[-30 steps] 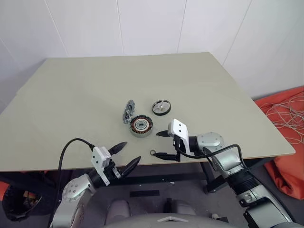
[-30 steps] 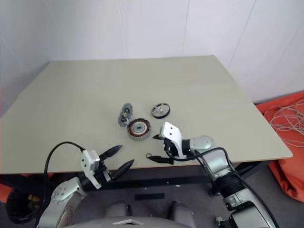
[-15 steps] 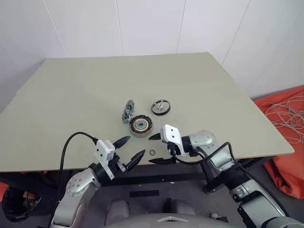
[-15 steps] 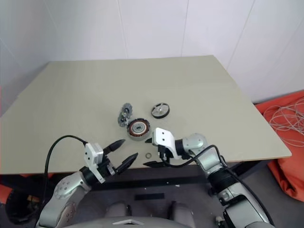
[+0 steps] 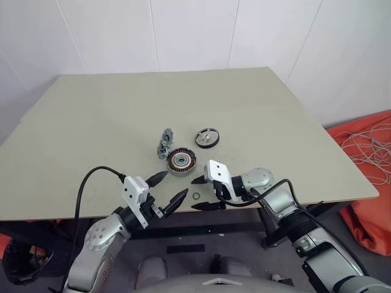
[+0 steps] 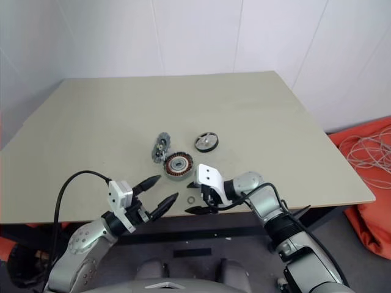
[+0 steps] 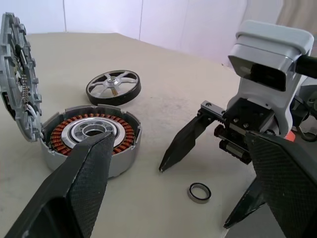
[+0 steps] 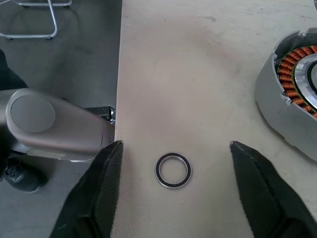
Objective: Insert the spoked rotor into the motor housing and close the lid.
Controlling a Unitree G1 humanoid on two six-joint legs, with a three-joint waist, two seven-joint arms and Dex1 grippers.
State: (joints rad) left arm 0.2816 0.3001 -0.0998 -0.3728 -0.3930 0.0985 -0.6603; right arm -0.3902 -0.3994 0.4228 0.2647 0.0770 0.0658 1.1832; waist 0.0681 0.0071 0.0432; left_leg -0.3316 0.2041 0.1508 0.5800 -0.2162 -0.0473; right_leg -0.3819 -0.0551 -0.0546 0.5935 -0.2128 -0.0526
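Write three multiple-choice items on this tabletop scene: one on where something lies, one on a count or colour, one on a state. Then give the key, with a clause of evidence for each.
1. Where does the small dark ring lie?
A. inside the motor housing
B. on the table between the right gripper's fingers
C. on top of the spoked rotor

2. What colour are the windings in the motor housing?
A. coppery-brown
B. blue
C. green

3. How does the lid stand?
A. flat on the table
B. on edge, against the motor housing
C. closed over the housing

Key:
1 B: the right wrist view shows the ring on the table, in the gap of the right gripper.
2 A: the left wrist view shows a coppery-brown ring around a silver centre.
3 B: it rises upright at the housing's side; the spoked rotor lies apart.
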